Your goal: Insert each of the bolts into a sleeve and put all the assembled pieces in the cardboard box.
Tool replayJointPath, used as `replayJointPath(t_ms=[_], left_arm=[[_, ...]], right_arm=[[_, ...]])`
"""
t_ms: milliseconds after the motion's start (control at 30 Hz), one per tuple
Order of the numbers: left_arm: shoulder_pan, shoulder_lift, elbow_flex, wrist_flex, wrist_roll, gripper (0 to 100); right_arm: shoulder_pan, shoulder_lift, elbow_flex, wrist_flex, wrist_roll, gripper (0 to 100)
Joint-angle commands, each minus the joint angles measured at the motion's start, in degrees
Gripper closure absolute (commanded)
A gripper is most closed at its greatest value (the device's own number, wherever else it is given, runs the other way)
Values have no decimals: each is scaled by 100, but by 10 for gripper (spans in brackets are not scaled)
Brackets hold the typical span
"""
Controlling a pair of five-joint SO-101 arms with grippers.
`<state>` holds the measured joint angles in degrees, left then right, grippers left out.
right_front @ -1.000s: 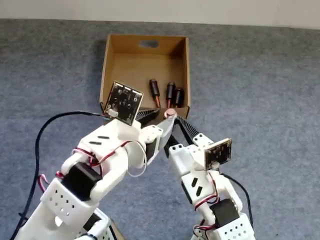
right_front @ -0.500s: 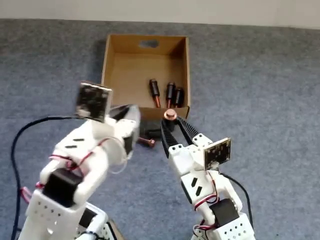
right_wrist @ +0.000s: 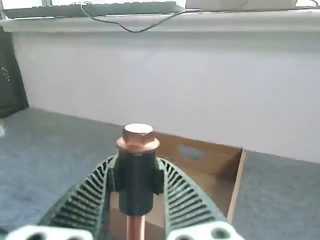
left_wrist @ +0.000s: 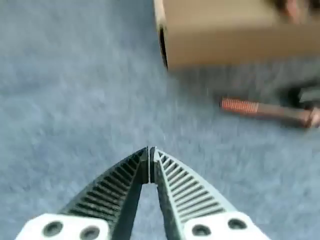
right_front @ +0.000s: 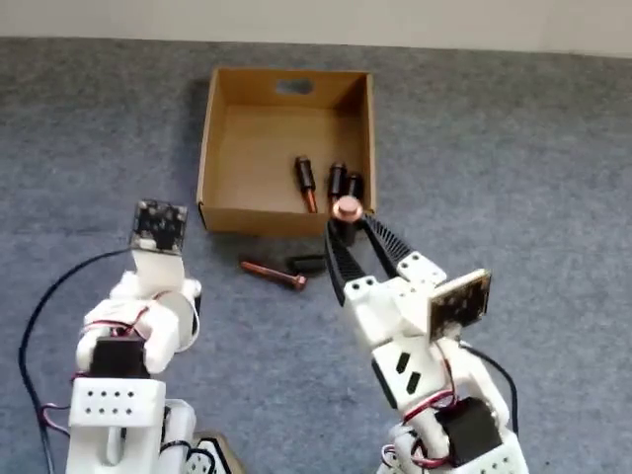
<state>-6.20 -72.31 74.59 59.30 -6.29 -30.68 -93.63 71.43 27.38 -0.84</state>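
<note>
Over the near wall of the cardboard box (right_front: 259,219), the right gripper (right_front: 348,227) clamps a sleeved bolt (right_front: 346,209) upright, apparently for dropping in; the left gripper (left_wrist: 150,155) is closed, empty.

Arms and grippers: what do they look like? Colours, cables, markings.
Both the left arm and right arm are white plastic shells with black servos, red and white wires at the joints, and a dark camera board on each wrist. A black cable trails from the left arm. The left gripper and right gripper have dark, ribbed, tapering fingers on white bases with screw holes.
</note>
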Motion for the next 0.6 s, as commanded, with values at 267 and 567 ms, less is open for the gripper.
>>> replayJointPath(t_ms=[267, 567], left_arm=[[-31, -75, 1112, -905, -62, 970], [-31, -75, 1262, -905, -62, 970]], right_arm=[[347, 5490, -3767, 13, 44, 992], [268, 8453, -6220, 488, -448, 992]])
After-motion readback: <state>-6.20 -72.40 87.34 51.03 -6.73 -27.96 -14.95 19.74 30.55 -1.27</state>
